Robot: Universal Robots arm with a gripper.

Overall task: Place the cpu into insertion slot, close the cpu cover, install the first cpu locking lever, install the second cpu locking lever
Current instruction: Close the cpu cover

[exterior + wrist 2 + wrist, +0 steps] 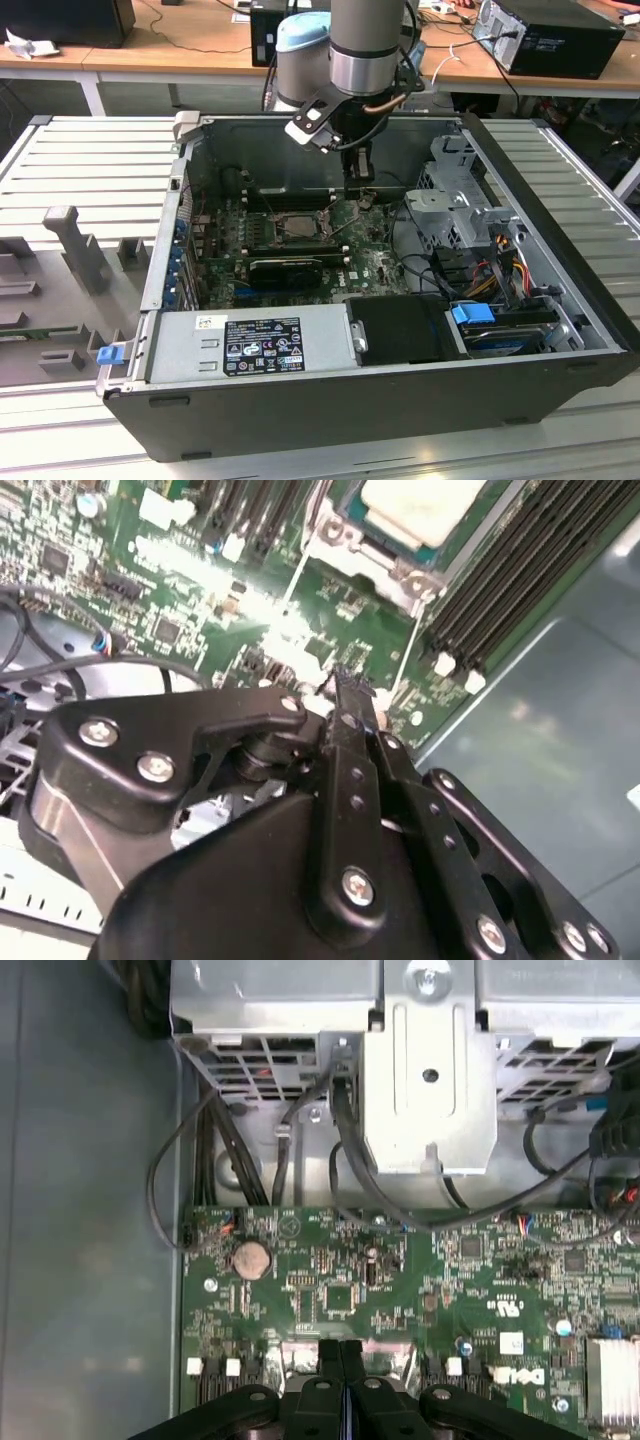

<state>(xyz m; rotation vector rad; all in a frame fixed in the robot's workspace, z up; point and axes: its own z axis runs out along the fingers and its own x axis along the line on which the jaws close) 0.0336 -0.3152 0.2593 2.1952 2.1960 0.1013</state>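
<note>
The cpu (420, 505) shows its pale silver top inside the insertion slot (297, 226) on the green motherboard. The silvery cpu cover (345, 538) frames the chip and looks to lie down over it. Two thin lever rods (298, 575) run out from the socket's corner toward my gripper; whether they are latched I cannot tell. My gripper (366, 192) hangs inside the case just to the exterior view's right of the socket, a little above the board. In both wrist views its black fingers (330, 1355) are pressed together, and my gripper (345, 680) is shut on nothing.
A grey power supply box (250, 345) fills the case's near side. A black card (285, 268) lies between it and the socket. The metal drive cage (430, 1080) with bundled cables (215, 1150) stands at the exterior view's right. Black memory slots (510, 580) flank the socket.
</note>
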